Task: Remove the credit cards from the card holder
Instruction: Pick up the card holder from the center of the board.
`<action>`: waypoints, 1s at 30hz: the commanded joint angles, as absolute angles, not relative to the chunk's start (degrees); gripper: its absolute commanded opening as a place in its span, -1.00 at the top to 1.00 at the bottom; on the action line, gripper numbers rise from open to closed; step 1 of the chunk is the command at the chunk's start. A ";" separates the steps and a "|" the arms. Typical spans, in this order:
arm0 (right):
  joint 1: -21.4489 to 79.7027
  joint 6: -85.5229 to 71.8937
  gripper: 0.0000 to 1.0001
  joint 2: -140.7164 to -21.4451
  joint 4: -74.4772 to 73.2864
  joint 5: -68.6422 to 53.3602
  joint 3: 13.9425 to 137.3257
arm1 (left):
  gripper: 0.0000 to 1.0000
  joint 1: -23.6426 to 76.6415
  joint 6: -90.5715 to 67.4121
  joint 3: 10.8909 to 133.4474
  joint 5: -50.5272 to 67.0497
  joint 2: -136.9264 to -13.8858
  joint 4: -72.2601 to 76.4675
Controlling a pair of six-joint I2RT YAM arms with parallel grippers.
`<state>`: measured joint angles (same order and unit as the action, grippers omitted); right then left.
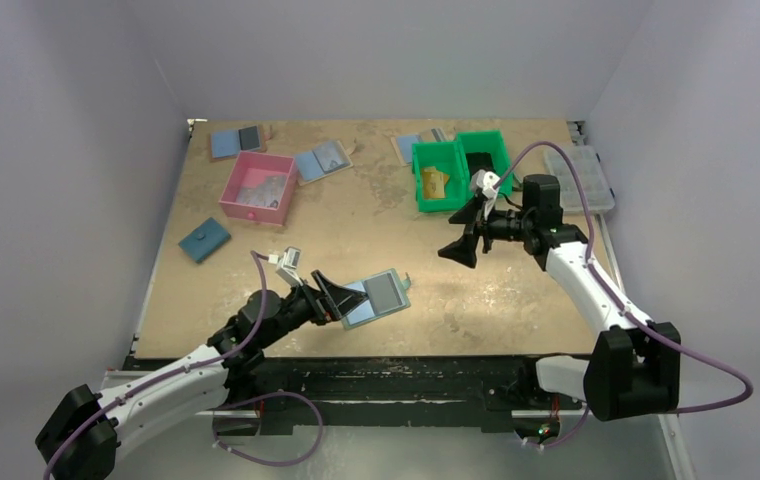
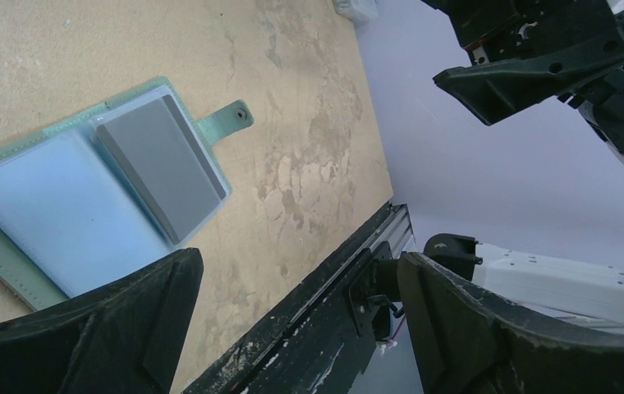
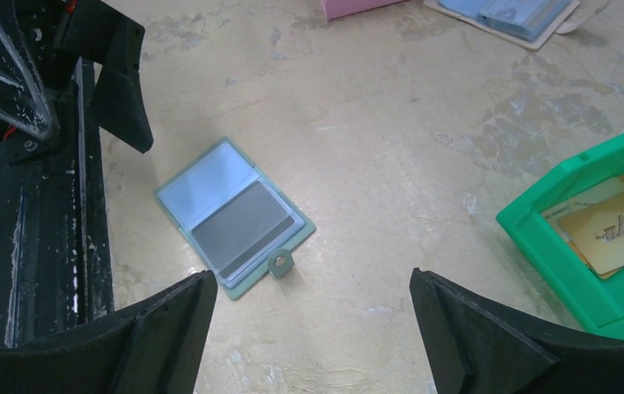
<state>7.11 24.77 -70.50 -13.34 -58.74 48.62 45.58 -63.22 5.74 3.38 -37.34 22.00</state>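
Card holder (image 1: 376, 297) lies open on the desk (image 1: 376, 220) just beside left fingers (image 2: 112, 328). Left and right fingers (image 3: 153, 336) spread, empty. Credit cards (image 3: 612, 226) in green bin (image 3: 530, 226) — looks done; else probe grey pocket (image 3: 239, 226).

A black finger (image 2: 87, 336) hides the card holder's (image 2: 71, 205) lower corner; pocket contents seemingly indiscernible.

The card holder (image 1: 376, 297) lies open and flat near the front edge of the worktop (image 1: 376, 220), pale blue on one half, a grey pocket panel on the other, its grey-green snap tab sticking out. The orange-yellow credit cards (image 1: 435, 182) lie stacked in the left compartment of a green bin (image 1: 441, 205), well apart from it.
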 commanded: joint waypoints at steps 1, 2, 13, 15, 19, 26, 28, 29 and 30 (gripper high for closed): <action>7.12 26.01 -0.98 -71.13 -14.14 -60.52 51.16 | -0.92 45.91 -61.73 5.18 3.70 -37.17 26.77; 7.12 26.08 -0.98 -71.29 -14.14 -60.48 51.15 | -0.92 45.92 -61.73 4.92 3.65 -37.18 27.11; 7.11 26.63 -0.98 -72.28 -14.89 -59.92 51.42 | -0.92 45.93 -60.96 5.14 4.12 -39.37 28.76; 7.12 26.97 -0.98 -72.56 -15.13 -59.50 51.48 | -0.92 45.93 -61.23 4.44 4.26 -38.94 28.89; 7.12 27.81 -0.98 -72.77 -15.66 -58.81 51.50 | -0.91 45.94 -61.74 3.35 4.15 -37.12 28.67; 7.10 27.94 -0.98 -72.99 -15.78 -59.13 51.54 | -0.92 45.93 -61.65 3.34 3.78 -37.27 28.25; 7.12 27.93 -0.98 -73.19 -15.90 -59.23 51.57 | -0.92 45.89 -61.69 3.41 3.78 -37.79 28.55; 7.12 28.00 -0.98 -73.30 -16.10 -59.31 51.63 | -0.91 45.91 -61.70 3.47 3.78 -38.14 28.79; 7.16 28.11 -0.98 -73.30 -16.23 -59.39 51.70 | -0.92 45.88 -61.70 3.55 3.78 -38.41 28.87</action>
